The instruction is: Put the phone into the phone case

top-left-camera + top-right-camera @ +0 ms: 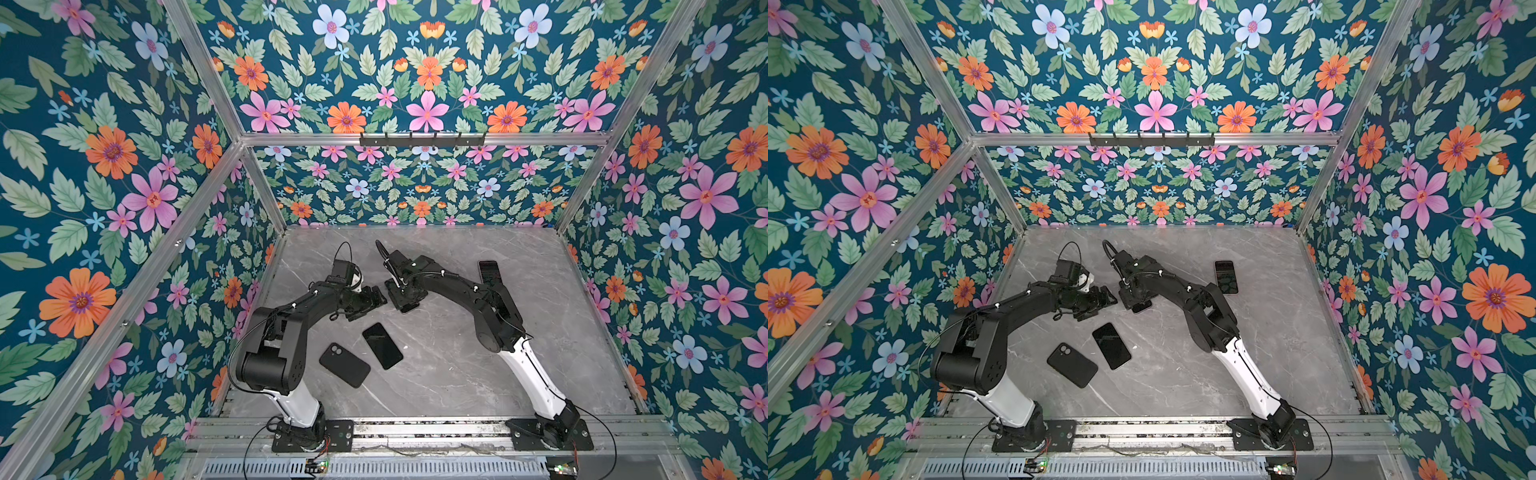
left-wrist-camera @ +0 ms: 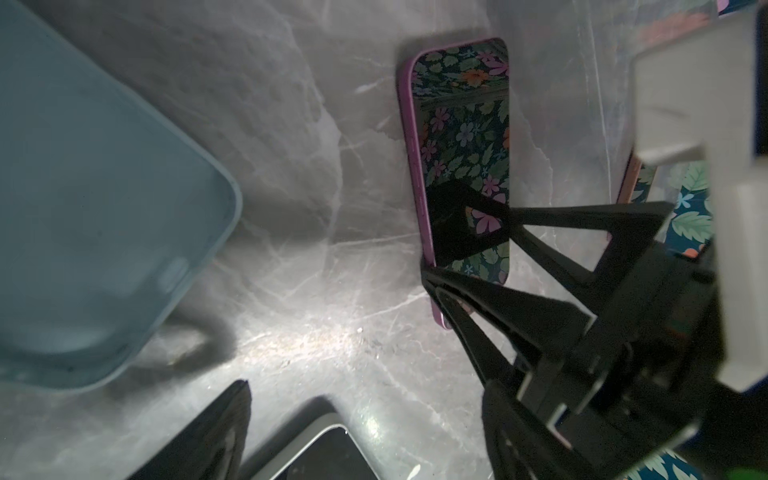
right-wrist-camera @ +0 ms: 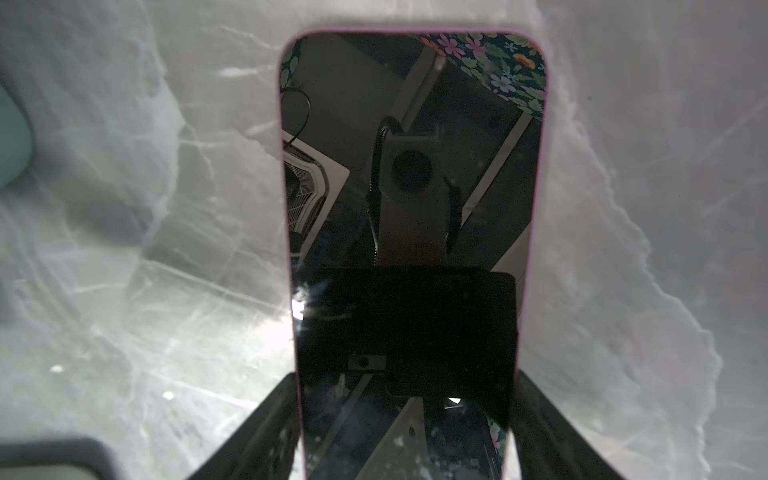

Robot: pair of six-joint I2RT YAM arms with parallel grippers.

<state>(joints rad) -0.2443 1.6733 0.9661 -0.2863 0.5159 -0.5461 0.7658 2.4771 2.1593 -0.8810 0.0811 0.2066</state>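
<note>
**A:** Where does the right gripper stand?

**B:** Low over the purple-edged phone. Its 2 fingers straddle the phone near 1 short end, 1 finger along each long edge. They sit right at the rim, but I cannot tell whether they press on it.

**A:** And the phone itself?

**B:** It lies flat on the grey marble table, screen up, mirroring the floral walls. In both top views the gripper covers nearly all of it, and only 1 corner peeks out.

**A:** The left gripper?

**B:** It is just beside the right one, jaws wide apart, with nothing between them.

**A:** Any case?

**B:** The left wrist view shows a blue-grey phone case near the purple-edged phone, not touching it. A black phone case lies back up, nearer the arm bases. A black phone lies just beside it, screen up. A 3rd phone lies by the right arm's elbow, well apart from the rest.
</note>
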